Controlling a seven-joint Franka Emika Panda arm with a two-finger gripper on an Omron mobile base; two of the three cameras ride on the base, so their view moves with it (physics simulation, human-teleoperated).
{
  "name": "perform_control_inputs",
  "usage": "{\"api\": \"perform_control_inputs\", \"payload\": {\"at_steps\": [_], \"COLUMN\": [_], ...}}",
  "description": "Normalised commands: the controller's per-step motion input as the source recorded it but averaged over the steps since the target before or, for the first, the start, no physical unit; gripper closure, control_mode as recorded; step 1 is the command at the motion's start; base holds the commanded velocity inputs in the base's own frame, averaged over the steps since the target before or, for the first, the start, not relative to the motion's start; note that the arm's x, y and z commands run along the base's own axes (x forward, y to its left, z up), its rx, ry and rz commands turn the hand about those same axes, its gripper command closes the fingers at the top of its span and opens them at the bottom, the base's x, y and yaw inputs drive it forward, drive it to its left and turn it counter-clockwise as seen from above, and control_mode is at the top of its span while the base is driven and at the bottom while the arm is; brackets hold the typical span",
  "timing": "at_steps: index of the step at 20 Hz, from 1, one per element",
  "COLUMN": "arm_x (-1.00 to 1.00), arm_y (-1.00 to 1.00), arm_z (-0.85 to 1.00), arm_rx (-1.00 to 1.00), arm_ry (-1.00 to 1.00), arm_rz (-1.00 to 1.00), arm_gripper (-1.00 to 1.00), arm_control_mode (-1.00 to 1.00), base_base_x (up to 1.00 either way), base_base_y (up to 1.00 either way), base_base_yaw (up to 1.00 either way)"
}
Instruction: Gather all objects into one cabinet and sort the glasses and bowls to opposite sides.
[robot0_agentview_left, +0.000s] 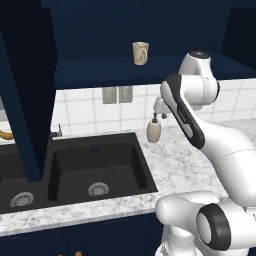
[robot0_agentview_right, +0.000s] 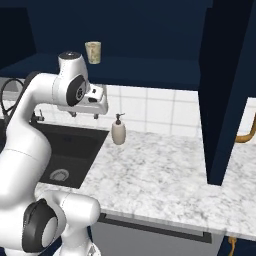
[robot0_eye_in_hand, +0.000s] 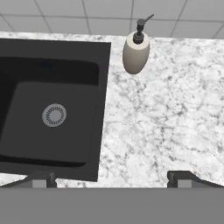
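With the soap dispenser (robot0_agentview_left: 153, 130) taken as the landmark: to its left lies the black double sink (robot0_agentview_left: 75, 170), above it and slightly left a single cream-beige tumbler (robot0_agentview_left: 140, 53) stands upright on the shelf of the open navy wall cabinet (robot0_agentview_left: 150, 70), and just right of it the gripper (robot0_agentview_right: 84, 115) hangs above the marble counter (robot0_agentview_left: 185, 165) pointing down, jaws fully spread and holding nothing. No cup or bowl is in hand, so the step in hand appears to be a search or approach toward the next object to gather; the tumbler is already inside the cabinet. The next move likely calls for turning or driving toward wherever the remaining cups and the wooden bowl stand, since none appears near the dispenser. The left base view shows both sink basins and a hanging cabinet door (robot0_agentview_left: 27, 100) left of the dispenser. The right base view shows a long stretch of counter right of the dispenser and a brass-coloured curved pipe (robot0_agentview_right: 248, 134) at the far right edge. The hand view looks straight down and shows the dispenser's pump head (robot0_eye_in_hand: 141, 27) and the right-hand sink drain (robot0_eye_in_hand: 54, 115)
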Motion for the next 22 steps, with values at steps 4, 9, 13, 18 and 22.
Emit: {"api": "perform_control_inputs", "payload": {"at_steps": [4, 9, 13, 18, 22], "arm_x": [0.0, 0.0, 0.0, 0.05, 0.12], "arm_y": [0.0, 0.0, 0.03, 0.11, 0.11], "arm_z": [0.0, 0.19, 0.66, 0.77, 0.74], "arm_rx": [0.0, 0.0, -0.01, -0.05, -0.03], "arm_ry": [0.0, -0.08, -0.18, -0.28, -0.32], "arm_rz": [0.0, 0.0, -0.01, -0.03, -0.05], "arm_gripper": [-1.0, -1.0, -1.0, -1.0, -1.0], "arm_control_mode": [1.0, -1.0, -1.0, -1.0, -1.0], "base_base_x": [0.16, 0.0, 0.0, 0.0, 0.0], "base_base_y": [0.1, 0.02, 0.0, 0.0, 0.0], "base_base_yaw": [0.0, 0.0, 0.0, 0.0, 0.0]}}
